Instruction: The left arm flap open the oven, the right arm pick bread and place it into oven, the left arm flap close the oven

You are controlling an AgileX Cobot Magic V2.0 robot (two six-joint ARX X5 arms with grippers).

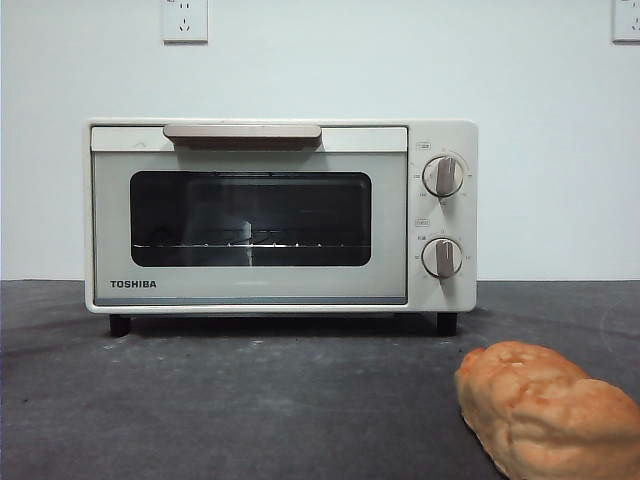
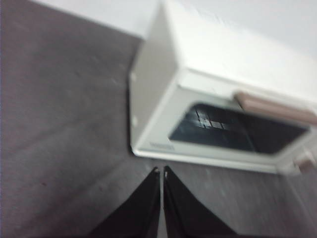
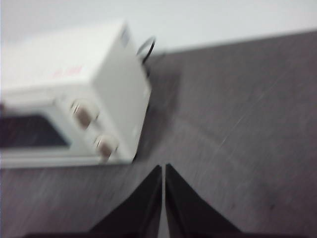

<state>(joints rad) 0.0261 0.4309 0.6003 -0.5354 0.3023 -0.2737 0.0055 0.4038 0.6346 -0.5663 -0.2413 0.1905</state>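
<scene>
The cream-white Toshiba oven (image 1: 280, 215) stands in the middle of the dark table, its door closed, its beige bar handle (image 1: 243, 132) along the top edge. The oven (image 2: 213, 94) also fills much of the left wrist view, and the oven (image 3: 64, 99) appears in the right wrist view with its two knobs. A golden-orange lumpy bread (image 1: 545, 410) lies near the front right of the table. My left gripper (image 2: 161, 171) hangs shut above the table, short of the oven's left front corner. My right gripper (image 3: 163, 167) is shut too, over bare table near the oven's right side. Neither holds anything.
A black cord (image 3: 146, 47) curls behind the oven's right rear corner. White wall sockets (image 1: 185, 20) sit high on the wall behind. Dark grey table (image 1: 250, 400) stretches in front of the oven and to both sides.
</scene>
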